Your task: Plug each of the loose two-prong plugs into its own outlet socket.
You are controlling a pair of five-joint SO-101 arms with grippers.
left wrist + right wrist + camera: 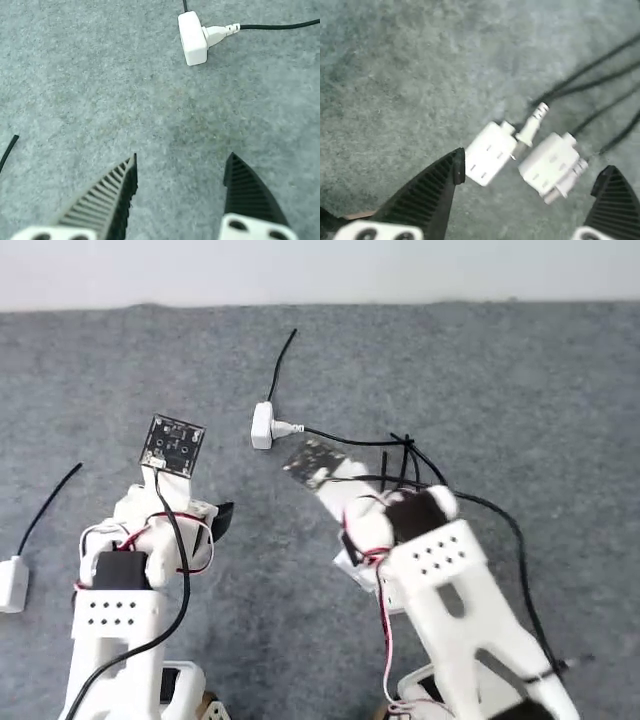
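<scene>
In the left wrist view a white outlet socket (pixel 192 37) lies on the grey carpet with a white plug (pixel 218 34) pushed into its side, and a black cable runs off from it. My left gripper (pixel 180 175) is open and hovers short of that socket with nothing between its fingers. The same socket (pixel 262 425) and plug (pixel 287 428) lie between the two arms. My right gripper (pixel 535 164) is open above two white socket blocks (pixel 490 152) (pixel 552 162). Two white plugs lie by them, one beside each block; I cannot tell whether they are seated.
Another white socket (pixel 12 583) with a thin black cord (pixel 55 495) lies at the far left edge. Several black cables (pixel 430 475) loop around the right arm. Open grey carpet (pixel 500 370) stretches to the back wall.
</scene>
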